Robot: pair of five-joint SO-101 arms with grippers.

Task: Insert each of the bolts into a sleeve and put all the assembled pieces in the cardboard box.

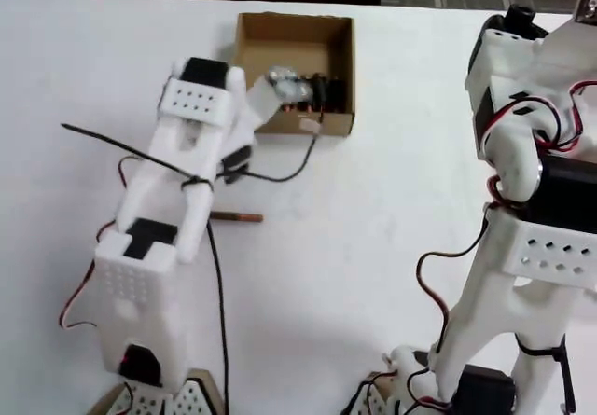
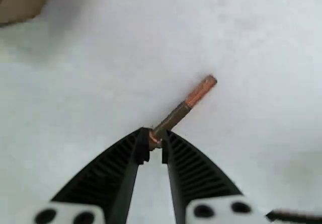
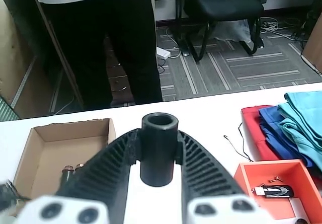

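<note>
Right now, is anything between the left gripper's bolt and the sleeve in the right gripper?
Nothing visible. The bolt in the left gripper has bare table around it; the sleeve in the right gripper is open-topped.

A slim copper-brown metal bolt held above the white table, one end pinched by the left gripper, a black cylindrical sleeve upright, clamped in the right gripper, an open brown cardboard box holding small metal pieces
</note>
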